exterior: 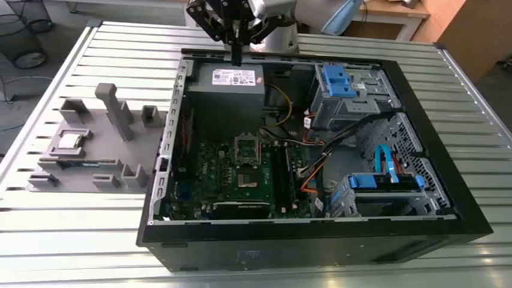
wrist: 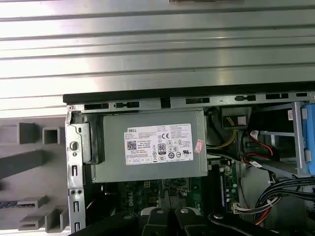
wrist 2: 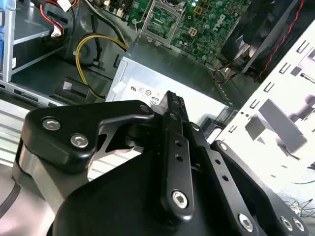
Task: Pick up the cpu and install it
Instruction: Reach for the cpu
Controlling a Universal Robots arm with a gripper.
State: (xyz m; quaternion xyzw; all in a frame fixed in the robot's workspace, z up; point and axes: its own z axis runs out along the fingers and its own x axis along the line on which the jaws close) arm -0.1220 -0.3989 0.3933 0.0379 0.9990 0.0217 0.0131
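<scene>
The gripper (exterior: 237,58) hangs above the far edge of the open computer case (exterior: 448,198), over the grey power supply (exterior: 232,81), and touches nothing. Its black fingers (wrist 2: 172,105) are drawn together into one narrow tip and carry no part. In the second wrist view the tip (wrist 2: 172,97) points down at the labelled face of the power supply (wrist 2: 157,73). The first wrist view shows the same unit (wrist: 152,147) seated against the case wall, with yellow and red cables just beside it.

The cpu (exterior: 71,140) is not in the case. It lies flat in a shallow recess of the grey fixture tray (exterior: 96,174), which stands on the slatted metal table (exterior: 104,240) at the exterior view's left of the case. The cpu is well apart from the gripper. Its silver top faces up. A narrow green memory stick (exterior: 78,163) lies in the same tray, just nearer the camera than the cpu.

Inside the case the green motherboard (exterior: 216,174) lies flat. The cpu socket (exterior: 246,175) sits near its middle, and what appears to be its metal load frame (exterior: 246,146) is folded open on the side nearer the power supply. Whether the socket bed is bare cannot be told for certain. Blue drive brackets (exterior: 340,78) occupy the case at the exterior view's right.
</scene>
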